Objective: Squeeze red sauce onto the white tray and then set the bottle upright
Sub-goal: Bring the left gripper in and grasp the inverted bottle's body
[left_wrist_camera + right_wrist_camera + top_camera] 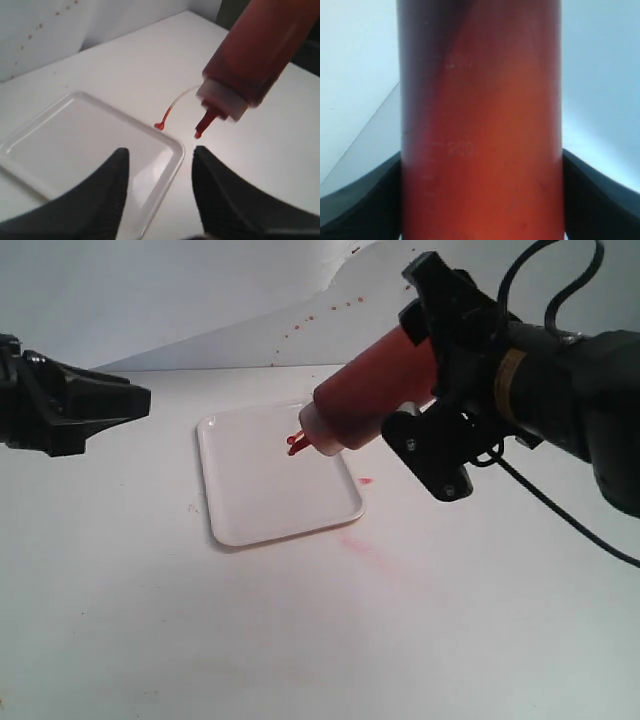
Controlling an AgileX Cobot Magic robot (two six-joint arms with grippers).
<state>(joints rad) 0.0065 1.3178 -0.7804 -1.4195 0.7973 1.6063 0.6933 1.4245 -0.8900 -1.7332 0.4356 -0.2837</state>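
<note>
Your right gripper (pixel 410 360) has its fingers clamped on the bottle (pixel 375 390), one on each side of the barrel towards its base. That leaves the cap end free. The bottle is held in the air, well tilted, with the nozzle (pixel 205 122) pointing down by the right rim of the white tray (pixel 250 510). This is the pouring attitude, and it lets the red sauce (pixel 485 165) run towards the cap. The tethered cap (pixel 160 125) hangs loose beside the nozzle, so the outlet is open.

The two views disagree on whether the tip is inside the rim or just outside it. Treat the aim as unconfirmed. No glossy blob shows on the tray, so I judge the squeeze as not yet delivered. Faint pinkish smears (pixel 365 481) mark the surface (pixel 450 620) just beyond that rim.

Your left gripper (pixel 160 154) is empty, with its fingers apart. It hangs off the tray's left side, clear of the pour.

Raised graduation marks run up the bottle wall. One reads "200" (pixel 460 148), and a fainter one further along is illegible. No brand or label is visible.
</note>
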